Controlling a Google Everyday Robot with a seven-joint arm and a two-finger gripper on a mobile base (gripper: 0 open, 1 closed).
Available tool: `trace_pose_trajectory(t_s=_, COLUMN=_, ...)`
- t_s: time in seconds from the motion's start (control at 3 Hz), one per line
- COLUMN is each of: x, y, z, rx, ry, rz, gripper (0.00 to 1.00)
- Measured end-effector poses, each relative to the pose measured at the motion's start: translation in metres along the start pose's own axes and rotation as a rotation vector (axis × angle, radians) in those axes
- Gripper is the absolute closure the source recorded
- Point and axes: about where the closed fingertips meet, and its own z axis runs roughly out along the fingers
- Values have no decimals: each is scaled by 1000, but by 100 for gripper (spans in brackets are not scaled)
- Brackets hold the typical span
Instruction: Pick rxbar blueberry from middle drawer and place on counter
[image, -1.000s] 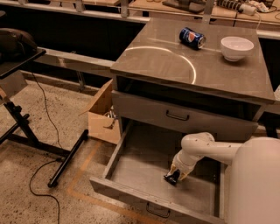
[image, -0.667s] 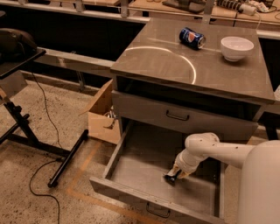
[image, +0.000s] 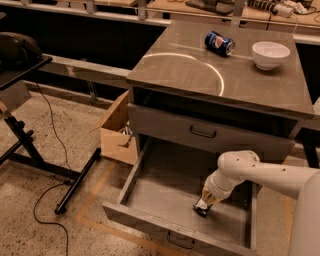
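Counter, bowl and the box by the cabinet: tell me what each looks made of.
Counter: likely metal, grey-brown and glossy, with a pale arc showing on its sheen. Bowl: probably ceramic, white and smooth, though plastic is possible. Box: cardboard, matte brown, with open flaps. The gripper is down inside the open drawer.

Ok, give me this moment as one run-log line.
gripper: low in open grey metal middle drawer, right side | dark-wrapped rxbar blueberry: at gripper tip, grasp unclear | grey-brown counter: bar not there
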Motion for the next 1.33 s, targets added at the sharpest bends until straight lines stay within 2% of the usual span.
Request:
trace_pose_trajectory(t_s=0.33, x=4, y=-4, z=8, rx=-1, ry=21, rz=-3, gripper=81)
trace_pose_trajectory(t_s=1.0, x=20, y=-11, z=33, rx=-10, ry=55, rz=-29, gripper=35)
trace_pose_trajectory(t_s=1.33, x=25, y=-9, z=34, rx=-21, ry=64, rz=-28, gripper=12)
